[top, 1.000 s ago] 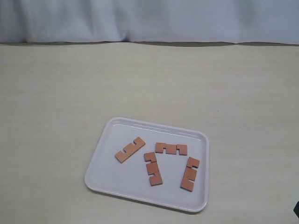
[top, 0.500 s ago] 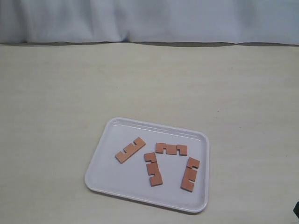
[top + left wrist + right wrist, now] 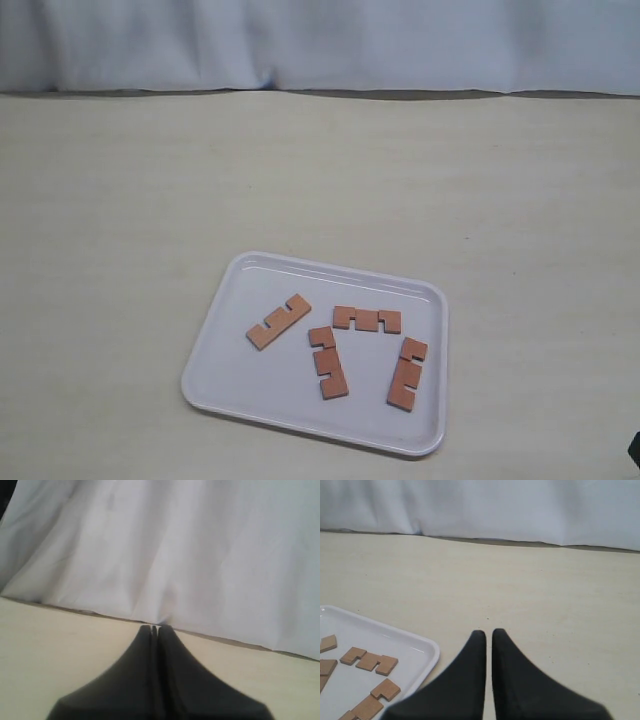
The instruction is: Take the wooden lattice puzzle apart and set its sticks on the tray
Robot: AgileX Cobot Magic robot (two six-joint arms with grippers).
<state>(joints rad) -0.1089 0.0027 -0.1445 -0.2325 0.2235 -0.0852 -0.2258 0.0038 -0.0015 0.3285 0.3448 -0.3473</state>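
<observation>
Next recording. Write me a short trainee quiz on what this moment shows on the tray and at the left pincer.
1. How many short notched reddish-brown wooden sticks lie on the large white plastic tray?
2. True or false: two of the sticks are interlocked.
3. The left pincer is: A) open, B) shut on a stick, C) shut and empty.

Key: 1) four; 2) false, all lie apart; 3) C.

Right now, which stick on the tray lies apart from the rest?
The leftmost stick, lying diagonally by itself on the tray; the other three cluster close together.
</observation>
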